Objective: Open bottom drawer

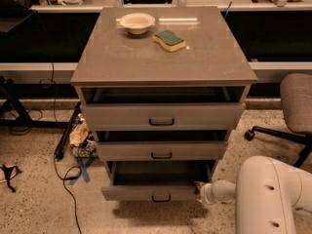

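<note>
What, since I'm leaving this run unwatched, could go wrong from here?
1. The gripper sits at the right end of the flat front of the grey-brown bottom drawer, away from its small black bar handle; it may slip off or skew the drawer.
2. The bulky white arm looks close to the grey office chair; backing away could bump it.

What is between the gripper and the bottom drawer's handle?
Camera view: only bare front. The gripper is at the right end of the bottom drawer, the handle at its middle.
</note>
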{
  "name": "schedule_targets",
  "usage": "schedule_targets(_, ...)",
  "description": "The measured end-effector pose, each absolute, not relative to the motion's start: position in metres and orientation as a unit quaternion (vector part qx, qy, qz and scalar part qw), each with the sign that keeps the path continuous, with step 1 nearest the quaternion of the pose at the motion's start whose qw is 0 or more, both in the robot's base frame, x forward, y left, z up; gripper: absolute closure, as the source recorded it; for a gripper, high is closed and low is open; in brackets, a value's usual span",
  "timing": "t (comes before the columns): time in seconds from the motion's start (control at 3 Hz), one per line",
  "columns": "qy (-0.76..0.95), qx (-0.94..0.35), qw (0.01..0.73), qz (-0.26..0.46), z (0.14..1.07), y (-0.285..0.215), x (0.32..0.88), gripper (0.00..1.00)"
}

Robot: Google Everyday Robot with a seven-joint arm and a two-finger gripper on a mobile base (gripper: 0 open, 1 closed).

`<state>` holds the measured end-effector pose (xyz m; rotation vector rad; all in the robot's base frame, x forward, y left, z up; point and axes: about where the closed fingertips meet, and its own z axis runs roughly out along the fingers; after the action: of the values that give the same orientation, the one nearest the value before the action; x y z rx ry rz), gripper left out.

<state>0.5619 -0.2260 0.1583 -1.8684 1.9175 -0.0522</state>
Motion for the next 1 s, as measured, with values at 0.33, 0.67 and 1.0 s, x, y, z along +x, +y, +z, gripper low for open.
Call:
schedule_targets(0.33,0.697,-0.679,0.23,-0.019,0.1591,-0.226,0.5618,1.0)
schedule_targets(0.67,0.697,-0.679,0.23,-0.019,0.1592,-0.226,0.5618,1.0)
schedule_targets(1.0,0.697,-0.679,0.23,-0.019,0.1591,-0.226,0.5618,1.0)
